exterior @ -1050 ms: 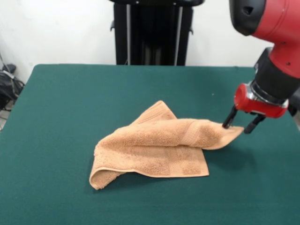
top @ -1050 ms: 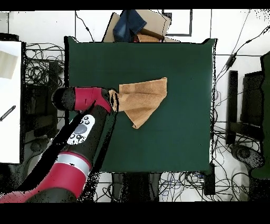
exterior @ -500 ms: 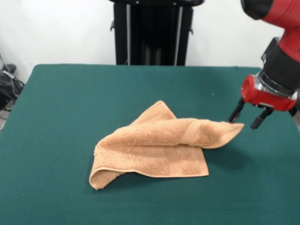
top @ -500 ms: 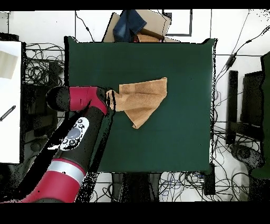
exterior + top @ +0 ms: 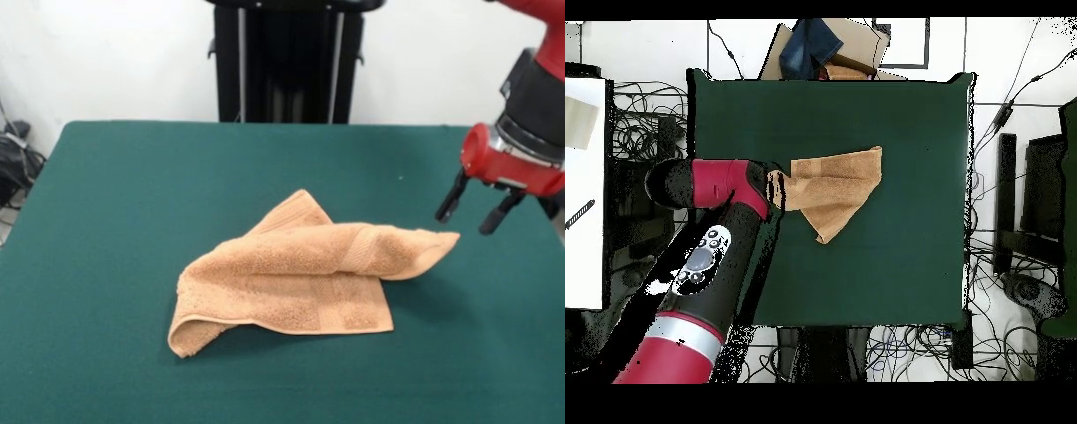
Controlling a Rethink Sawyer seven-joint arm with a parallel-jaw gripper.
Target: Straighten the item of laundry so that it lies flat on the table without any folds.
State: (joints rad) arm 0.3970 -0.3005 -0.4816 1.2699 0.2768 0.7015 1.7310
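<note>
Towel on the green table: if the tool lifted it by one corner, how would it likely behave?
The towel would probably hang limp; it already lies in soft overlapping folds. It looks light, likely trailing rather than resisting. On the felt-like table it may bunch rather than slide. The tool is open and off the cloth.

Arm (image 5: 715, 270): red and black, I see it run from the overhead view's bottom left up to a bent wrist. Gripper (image 5: 477, 208): hangs from a red collar at the front view's right edge, black fingers (image 5: 448, 201) pointing down, spread apart, gripping nothing. I read it as empty.
</note>
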